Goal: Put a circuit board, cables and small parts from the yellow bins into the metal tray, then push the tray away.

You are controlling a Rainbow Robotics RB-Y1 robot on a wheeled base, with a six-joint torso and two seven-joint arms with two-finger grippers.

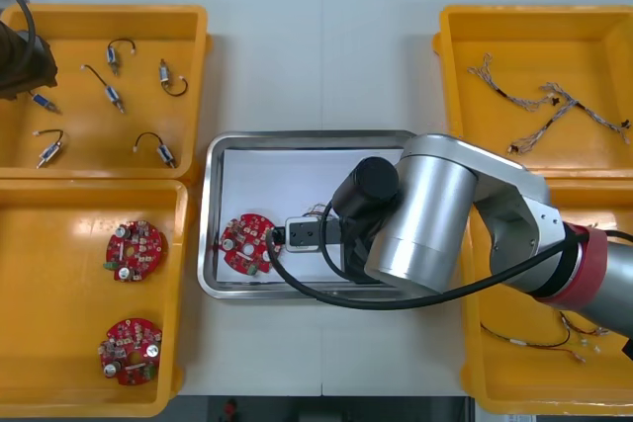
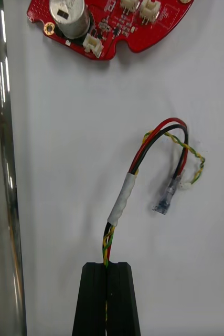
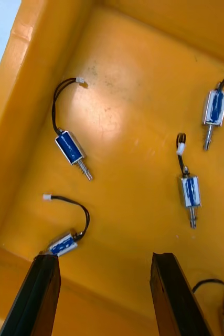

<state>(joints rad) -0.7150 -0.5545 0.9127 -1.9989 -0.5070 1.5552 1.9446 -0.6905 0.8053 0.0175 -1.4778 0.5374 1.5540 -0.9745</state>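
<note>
Clamped in the right gripper (image 2: pixel 107 266), the red and yellow cable (image 2: pixel 123 197) points straight ahead toward the circuit board (image 2: pixel 117 26) (both within the metal tray (image 2: pixel 1 157)). The left gripper (image 3: pixel 105 257), spread apart, hangs over small metal parts (image 3: pixel 70 148)

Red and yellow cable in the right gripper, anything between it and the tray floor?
Nothing visible. The right gripper, shut on the cable, holds it over bare tray floor; the circuit board lies farther off.
</note>
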